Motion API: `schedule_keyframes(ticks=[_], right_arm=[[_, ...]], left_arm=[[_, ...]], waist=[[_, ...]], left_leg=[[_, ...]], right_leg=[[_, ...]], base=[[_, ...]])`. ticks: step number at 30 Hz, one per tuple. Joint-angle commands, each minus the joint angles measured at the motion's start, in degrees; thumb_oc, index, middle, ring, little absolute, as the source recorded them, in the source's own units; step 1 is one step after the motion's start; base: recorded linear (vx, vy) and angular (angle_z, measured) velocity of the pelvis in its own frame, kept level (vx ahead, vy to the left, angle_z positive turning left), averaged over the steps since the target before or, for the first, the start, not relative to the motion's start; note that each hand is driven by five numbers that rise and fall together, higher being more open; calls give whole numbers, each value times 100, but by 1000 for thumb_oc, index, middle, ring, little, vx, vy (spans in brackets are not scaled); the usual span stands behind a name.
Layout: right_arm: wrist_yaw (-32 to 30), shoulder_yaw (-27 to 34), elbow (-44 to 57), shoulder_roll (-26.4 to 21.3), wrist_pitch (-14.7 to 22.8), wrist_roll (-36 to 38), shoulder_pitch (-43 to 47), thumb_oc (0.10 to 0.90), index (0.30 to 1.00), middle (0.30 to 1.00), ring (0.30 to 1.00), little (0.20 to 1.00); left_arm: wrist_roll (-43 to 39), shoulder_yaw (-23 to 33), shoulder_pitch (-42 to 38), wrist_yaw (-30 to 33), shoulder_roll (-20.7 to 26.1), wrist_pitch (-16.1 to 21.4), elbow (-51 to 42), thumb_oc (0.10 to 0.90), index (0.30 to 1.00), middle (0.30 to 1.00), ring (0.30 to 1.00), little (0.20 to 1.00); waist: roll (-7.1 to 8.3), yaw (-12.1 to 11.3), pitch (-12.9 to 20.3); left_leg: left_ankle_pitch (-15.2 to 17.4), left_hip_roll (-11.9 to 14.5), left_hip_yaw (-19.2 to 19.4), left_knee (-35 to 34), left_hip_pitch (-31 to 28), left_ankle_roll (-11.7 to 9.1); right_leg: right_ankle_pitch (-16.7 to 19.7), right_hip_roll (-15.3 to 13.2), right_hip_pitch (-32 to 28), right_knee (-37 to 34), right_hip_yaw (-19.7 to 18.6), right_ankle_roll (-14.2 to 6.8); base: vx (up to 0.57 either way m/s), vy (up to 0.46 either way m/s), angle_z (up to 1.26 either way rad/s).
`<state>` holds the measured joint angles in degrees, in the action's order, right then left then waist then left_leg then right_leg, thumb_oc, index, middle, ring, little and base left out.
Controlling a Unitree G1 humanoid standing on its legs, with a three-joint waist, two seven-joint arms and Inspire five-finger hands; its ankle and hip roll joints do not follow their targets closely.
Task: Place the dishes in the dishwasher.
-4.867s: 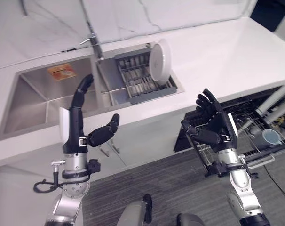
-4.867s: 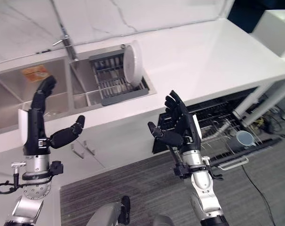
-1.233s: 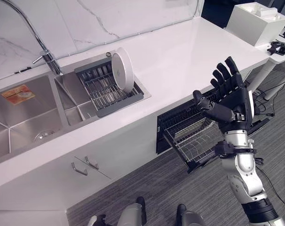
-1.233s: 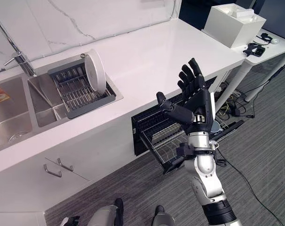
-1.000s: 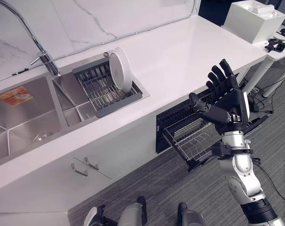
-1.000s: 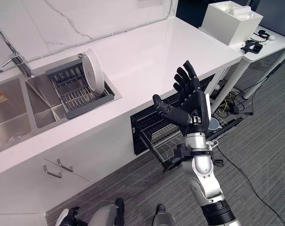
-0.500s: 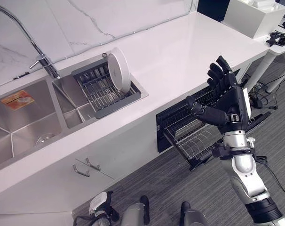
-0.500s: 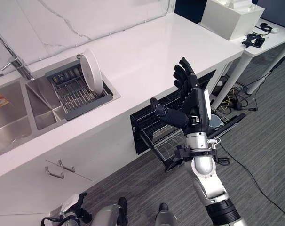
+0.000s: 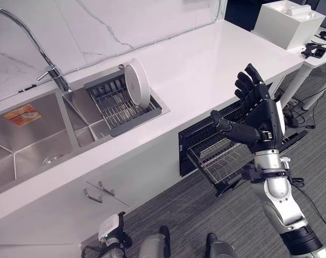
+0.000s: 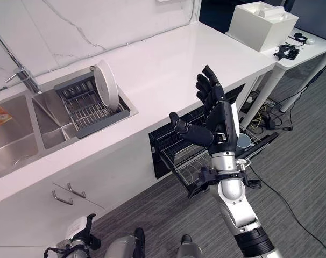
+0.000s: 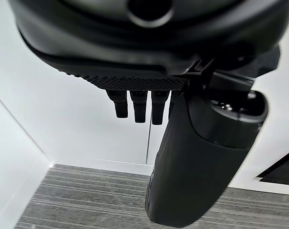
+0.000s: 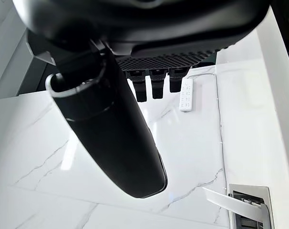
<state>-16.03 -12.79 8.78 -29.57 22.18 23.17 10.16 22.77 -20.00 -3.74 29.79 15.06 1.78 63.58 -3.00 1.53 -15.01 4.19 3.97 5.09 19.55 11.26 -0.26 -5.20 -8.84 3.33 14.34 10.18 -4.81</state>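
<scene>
Left eye view | right hand [image 9: 260, 115] spread wide, empty, above open dishwasher rack [image 9: 219, 156] | left hand [image 11: 182, 157] relaxed, empty | plate [image 9: 137, 83] upright in sink rack [image 9: 117, 102], just left of centre | risk: long reach, plate slips from fingers

Bright, even light; soft shadows

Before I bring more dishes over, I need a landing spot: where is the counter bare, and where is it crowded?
The counter is bare from the drying rack to its far end by the white box. The big sink basin holds nothing but a sticker. Crowded: the rack, where the plate stands, and the pulled-out dishwasher rack, with the open right hand raised before it.
</scene>
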Motion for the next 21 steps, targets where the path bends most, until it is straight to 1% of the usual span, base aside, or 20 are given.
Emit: schedule_keyframes(ticks=[1, 2, 4, 6, 7, 10, 12, 13, 16, 19, 20, 21], right_arm=[[23, 67, 453, -26, 778, 23, 594, 800, 900, 900, 900, 900], [-1, 71, 441, -25, 799, -29, 590, 800, 900, 900, 900, 900], [-56, 88, 443, -15, 680, -344, 591, 800, 900, 900, 900, 900], [-49, 61, 401, -37, 552, -349, 638, 800, 900, 900, 900, 900], [-89, 30, 335, -37, 470, -364, 719, 800, 900, 900, 900, 900], [-47, 26, 164, -26, 390, -274, 871, 800, 900, 900, 900, 900], [103, 55, 107, -42, 210, -99, 948, 800, 900, 900, 900, 900], [247, 95, 73, -65, 31, -19, 981, 800, 900, 900, 900, 900], [479, 174, -65, -215, -353, 216, 1141, 800, 900, 900, 900, 900], [560, 323, -229, -317, -631, 653, 1403, 800, 900, 900, 900, 900], [574, 344, -269, -331, -671, 717, 1450, 800, 900, 900, 900, 900], [591, 402, -382, -351, -897, 914, 1626, 800, 900, 900, 900, 900]], left_arm=[[-573, 143, -253, 508, 441, 417, -172, 800, 900, 900, 900, 900], [-811, 234, -252, 484, 412, 580, -230, 800, 900, 900, 900, 900], [-1111, 405, -248, 598, 348, 800, -388, 800, 900, 900, 900, 900], [-1346, 540, -220, 594, 317, 953, -540, 800, 900, 900, 900, 900], [-1501, 678, -162, 530, 276, 1067, -720, 800, 900, 900, 900, 900], [-1609, 801, -75, 413, 230, 1216, -999, 800, 900, 900, 900, 900], [-1578, 814, -14, 342, 224, 1224, -1182, 800, 900, 900, 900, 900], [-1555, 821, 43, 272, 228, 1205, -1326, 800, 900, 900, 900, 900], [-1457, 761, 197, -43, 323, 1130, -1657, 800, 900, 900, 900, 900], [-1267, 584, 341, -345, 438, 1014, -1973, 800, 900, 900, 900, 900], [-1276, 550, 371, -370, 452, 991, -2021, 800, 900, 900, 900, 900], [-1387, 467, 451, -521, 501, 890, -2169, 800, 900, 900, 900, 900]], waist=[[26, -10, 398], [35, -32, 407], [43, -73, 412], [58, -125, 420], [84, -191, 423], [122, -307, 436], [143, -362, 440], [156, -398, 445], [202, -512, 441], [260, -614, 443], [268, -632, 442], [288, -693, 436]], left_leg=[[610, 107, -124, -236, -141, -251], [612, 100, -149, -236, -150, -252], [620, 91, -193, -236, -164, -255], [623, 82, -215, -236, -178, -250], [615, 85, -234, -236, -180, -256], [598, 85, -289, -236, -160, -267], [593, 81, -309, -236, -157, -273], [589, 78, -323, -236, -149, -278], [569, 63, -376, -236, -130, -277], [565, 66, -388, -236, -145, -281], [565, 64, -394, -236, -149, -281], [567, 55, -417, -236, -162, -279]], right_leg=[[-776, -45, -226, 285, 160, -194], [-774, -44, -239, 285, 175, -190], [-787, -38, -271, 285, 205, -179], [-791, -35, -297, 285, 229, -168], [-796, -37, -324, 285, 271, -162], [-803, -43, -355, 285, 353, -142], [-807, -45, -377, 285, 396, -133], [-812, -44, -388, 285, 423, -129], [-817, -49, -418, 285, 496, -106], [-806, -65, -428, 285, 575, -102], [-804, -69, -430, 285, 587, -101], [-800, -83, -436, 285, 618, -100]], base=[[0, 0, 0], [15, -31, 1], [21, -34, 5], [23, -41, 11], [18, -60, 13], [14, -52, 8], [23, -36, 14], [20, -35, 14], [22, -41, 10], [40, -41, 16], [58, -33, 21], [74, -27, 18]])
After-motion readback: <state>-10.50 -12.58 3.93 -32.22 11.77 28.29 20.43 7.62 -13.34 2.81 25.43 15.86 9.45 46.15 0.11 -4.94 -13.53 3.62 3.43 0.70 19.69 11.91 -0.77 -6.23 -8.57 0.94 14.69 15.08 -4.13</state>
